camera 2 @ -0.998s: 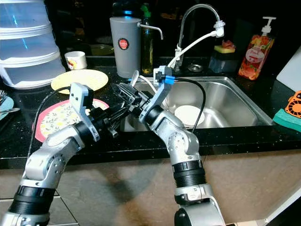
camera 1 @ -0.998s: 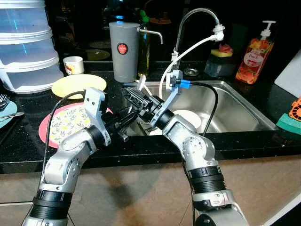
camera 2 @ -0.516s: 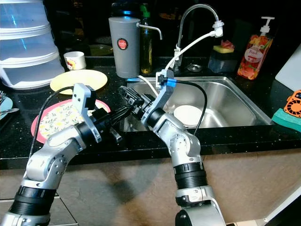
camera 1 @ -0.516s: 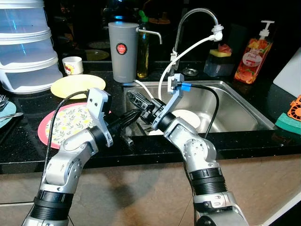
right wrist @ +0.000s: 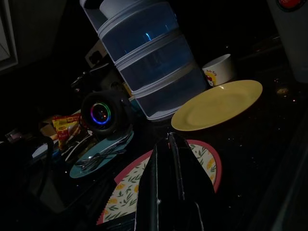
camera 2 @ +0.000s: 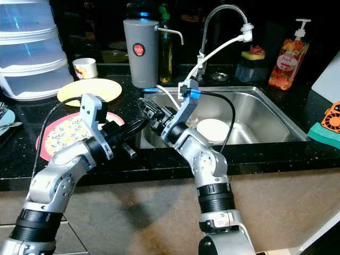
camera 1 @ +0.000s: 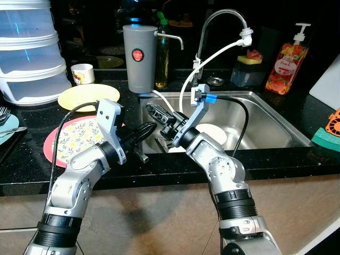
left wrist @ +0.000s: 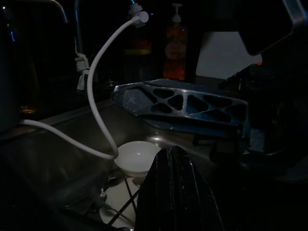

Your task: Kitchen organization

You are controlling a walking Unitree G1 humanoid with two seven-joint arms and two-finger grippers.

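My two grippers cross over the left rim of the steel sink [camera 1: 265, 114]. The left gripper [camera 1: 150, 127] points right toward the basin, its black fingers [left wrist: 171, 187] pressed together and holding nothing. The right gripper [camera 1: 151, 109] reaches left just above it, also shut and empty, fingers [right wrist: 169, 163] aimed over the counter. A white bowl [camera 1: 215, 132] lies in the sink beside cutlery. A pink floral plate [camera 1: 74, 139] lies on the black counter under my left arm, with a yellow plate [camera 1: 85, 96] behind it.
Stacked clear plastic containers [camera 1: 29, 53] stand at the back left, a small cup [camera 1: 83, 73] and a grey pitcher [camera 1: 140, 57] beside them. A faucet [camera 1: 223, 16] with a white hose arches over the sink. A soap bottle [camera 1: 287, 59] stands at the back right; a blue plate with cutlery [camera 1: 6, 125] lies far left.
The left gripper has stayed where it was. The right gripper has shifted slightly right. Neither has taken hold of anything.
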